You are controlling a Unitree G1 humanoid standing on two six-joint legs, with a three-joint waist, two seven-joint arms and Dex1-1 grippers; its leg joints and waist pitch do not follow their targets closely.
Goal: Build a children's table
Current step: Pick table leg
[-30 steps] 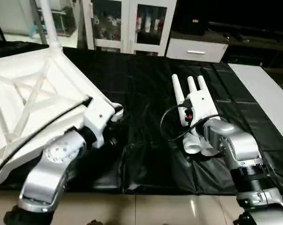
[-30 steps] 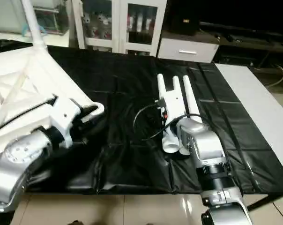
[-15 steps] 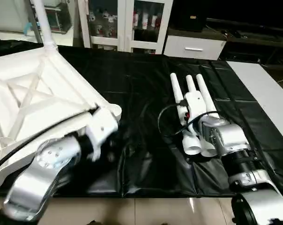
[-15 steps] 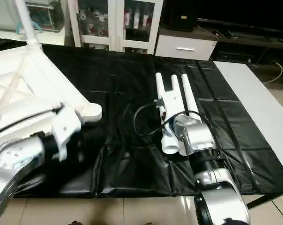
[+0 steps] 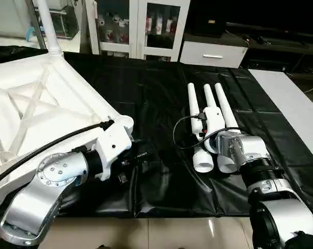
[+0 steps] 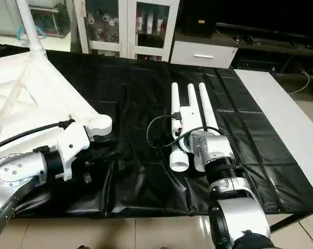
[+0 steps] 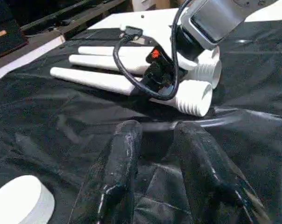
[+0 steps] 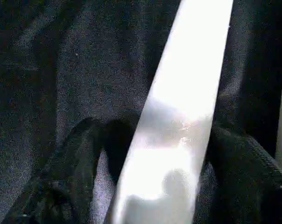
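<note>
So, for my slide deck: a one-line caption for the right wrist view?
Right gripper straddling a white table leg, one black finger on each side, over black sheeting.

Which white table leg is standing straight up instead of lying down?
The leg already plugged into the far corner of the table top. It points straight up, while the three loose legs lie side by side on the black sheet.

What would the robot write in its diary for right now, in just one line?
step: pick leg | right end effector: around one table leg | left end effector: empty, over black sheet | tabletop: upside down, one leg fitted
</note>
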